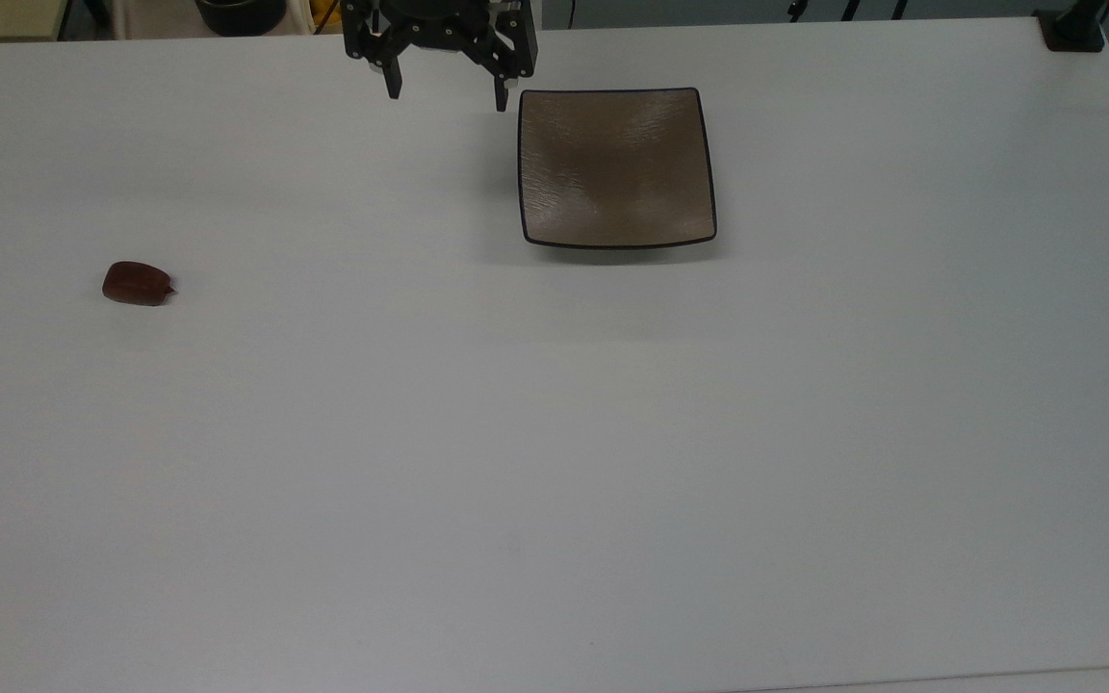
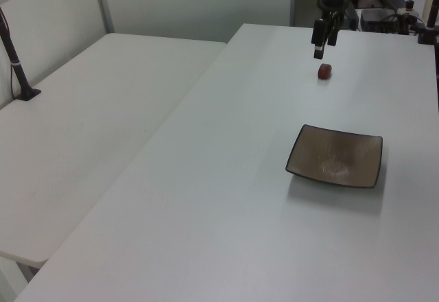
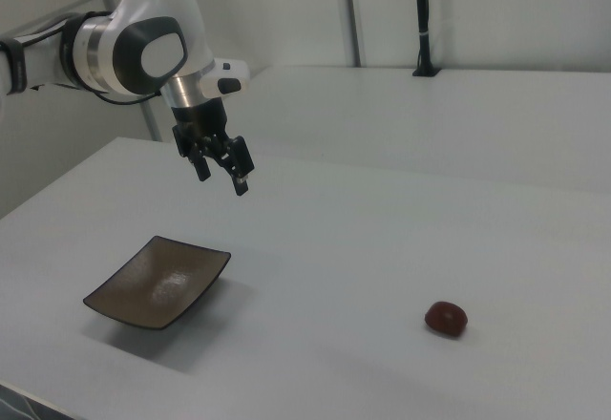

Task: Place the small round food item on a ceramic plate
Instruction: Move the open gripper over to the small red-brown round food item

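Approach stage, pick-up not begun. Black two-finger gripper (image 1: 446, 93) hangs spread wide, empty, beside the square brown ceramic plate (image 1: 616, 166). Small dark reddish-brown oval food item (image 1: 138, 284) lies well apart on the white table (image 1: 554, 462) — the arm must cross and descend over it.

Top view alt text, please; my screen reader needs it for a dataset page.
A small dark reddish-brown oval food lump lies alone on a white table, far left of an empty square brown ceramic plate. A black two-finger gripper hangs open beside the plate's upper-left corner.
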Controlling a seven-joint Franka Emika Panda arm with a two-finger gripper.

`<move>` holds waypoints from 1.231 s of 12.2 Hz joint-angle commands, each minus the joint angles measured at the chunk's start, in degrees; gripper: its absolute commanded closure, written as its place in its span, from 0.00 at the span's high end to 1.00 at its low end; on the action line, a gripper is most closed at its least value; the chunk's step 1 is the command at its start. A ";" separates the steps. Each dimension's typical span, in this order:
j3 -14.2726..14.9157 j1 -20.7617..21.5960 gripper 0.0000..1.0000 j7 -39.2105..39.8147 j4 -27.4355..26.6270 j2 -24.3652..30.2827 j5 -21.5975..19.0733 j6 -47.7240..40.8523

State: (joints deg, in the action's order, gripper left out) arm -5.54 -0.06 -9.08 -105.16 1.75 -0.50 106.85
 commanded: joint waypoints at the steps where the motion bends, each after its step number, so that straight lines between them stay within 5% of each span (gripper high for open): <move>1: 1.50 2.17 1.00 3.01 -0.75 -0.34 -0.73 -0.50; 8: 1.49 2.08 1.00 5.11 -0.75 -0.26 -0.73 -0.77; 15: 1.67 -0.72 1.00 30.15 -0.49 -0.26 0.59 -0.68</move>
State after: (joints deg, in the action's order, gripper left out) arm -4.44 0.62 12.29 -105.45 1.02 -0.38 106.73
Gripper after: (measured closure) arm 0.000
